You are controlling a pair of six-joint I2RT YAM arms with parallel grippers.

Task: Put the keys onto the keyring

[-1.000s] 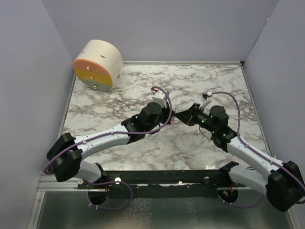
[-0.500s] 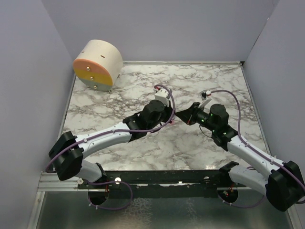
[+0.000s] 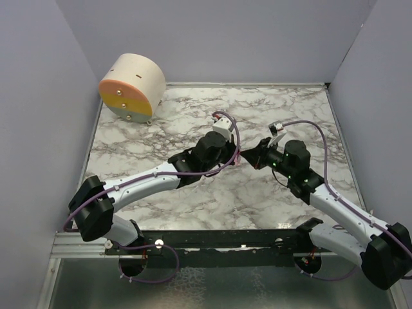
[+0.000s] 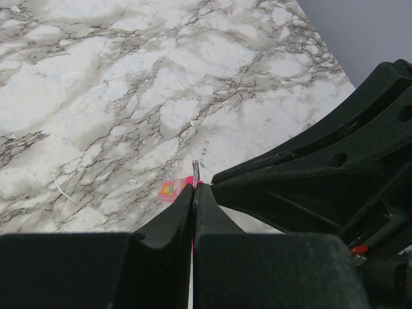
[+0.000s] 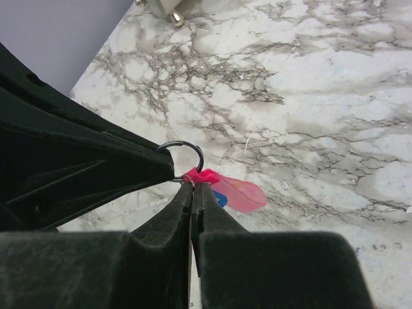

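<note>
The left hand [image 4: 194,188] is seen pressed shut, with the keyring's thin ring pinched between its fingers. The right hand [image 5: 192,188] is closed too, and is set tip to tip with the left over the middle of the worktop [image 3: 290,109]. A pink strip of the key is gripped by it. The key's pink end is shown jutting out beside the 2 tips. The keyring [image 5: 201,162] is found there as well. Its thin ring [image 5: 183,143] is stood upright at the left tip, touching the key, and its blue tag [image 5: 219,199] is partly hidden under the pink.
</note>
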